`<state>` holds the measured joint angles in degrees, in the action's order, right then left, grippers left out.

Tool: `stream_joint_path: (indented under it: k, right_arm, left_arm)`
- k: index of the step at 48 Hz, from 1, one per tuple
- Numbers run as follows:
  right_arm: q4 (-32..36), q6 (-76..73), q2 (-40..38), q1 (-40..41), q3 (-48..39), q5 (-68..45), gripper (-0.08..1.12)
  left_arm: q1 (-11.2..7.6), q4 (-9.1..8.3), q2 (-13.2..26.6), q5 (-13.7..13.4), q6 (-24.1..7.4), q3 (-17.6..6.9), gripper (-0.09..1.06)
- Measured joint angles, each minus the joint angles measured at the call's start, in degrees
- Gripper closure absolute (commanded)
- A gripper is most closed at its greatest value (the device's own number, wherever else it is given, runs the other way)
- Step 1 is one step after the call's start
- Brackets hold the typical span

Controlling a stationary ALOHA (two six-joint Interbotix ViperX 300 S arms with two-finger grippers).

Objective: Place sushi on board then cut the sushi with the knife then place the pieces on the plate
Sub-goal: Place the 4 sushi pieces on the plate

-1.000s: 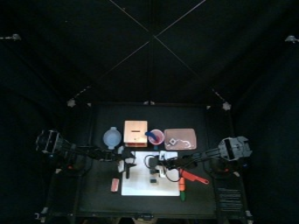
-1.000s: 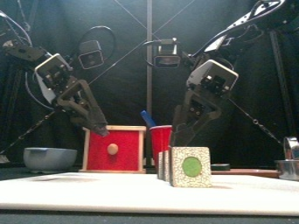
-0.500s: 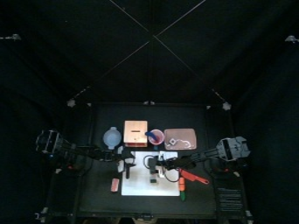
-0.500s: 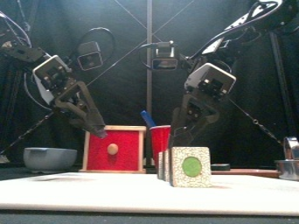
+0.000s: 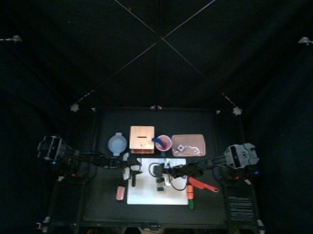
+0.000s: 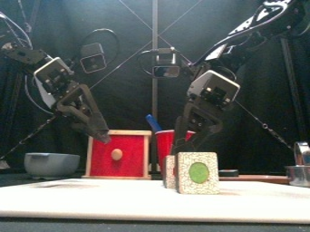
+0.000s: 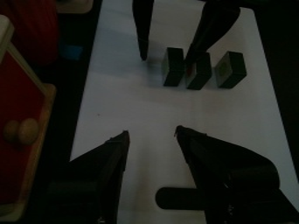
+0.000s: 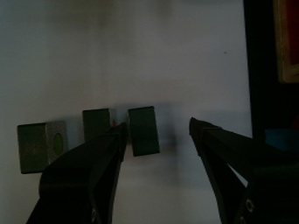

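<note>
**A:** Left side first?
**B:** The left gripper (image 7: 151,131) is released, jaws spread, nothing in them. It hangs over the white board (image 7: 117,96) at 9 o'clock of the sushi (image 6: 194,172), well apart from it.

**A:** What's behind the board?
**B:** The blue-grey bowl (image 6: 51,164) is at 10 o'clock of the board. The wooden box (image 6: 118,154) is at 11, with its red drawer front facing the table's front. The red cup (image 6: 168,140) is at 12, just beside the box, with the blue knife (image 6: 152,121) sticking out of it.

**A:** Where's the sushi?
**B:** It stands on the board around the middle. There are three upright pieces in a row running 6 to 12, with thin gaps between them. The front piece shows a green centre in a pale face.

**A:** And the right arm?
**B:** The right gripper (image 8: 156,125) is down over the row, also released. Its jaws are spread, one on each side of the back piece (image 8: 142,136), which is the one at the 12 o'clock end. I can't tell if a jaw touches it. The other two pieces sit outside the jaws.

**A:** Anything further right?
**B:** The pink tray (image 5: 188,144) is at 1 o'clock of the board, with no sushi on it. A long red piece (image 5: 204,186) lies at 3 o'clock just off the board, too small to name.
</note>
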<state>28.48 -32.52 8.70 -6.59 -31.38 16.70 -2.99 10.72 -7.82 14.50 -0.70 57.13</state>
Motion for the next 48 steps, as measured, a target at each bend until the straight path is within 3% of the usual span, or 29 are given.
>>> stream_joint_path:
  k: [20, 31, 48]
  right_arm:
    - [-0.1, 0.1, 1.2, 0.1, 0.0, 0.3, 0.49]
    - [-0.3, 0.1, -3.7, 2.1, -3.4, 5.0, 0.5]
    - [-0.4, -0.4, -18.5, 13.4, -12.7, 13.6, 0.49]
  left_arm:
    - [0.0, 0.0, 0.0, 0.0, 0.0, 0.0, 0.13]
    - [0.09, 0.0, 0.1, 0.0, -0.2, 0.0, 0.13]
    - [0.88, 0.0, 0.0, 0.0, -0.2, 0.0, 0.13]
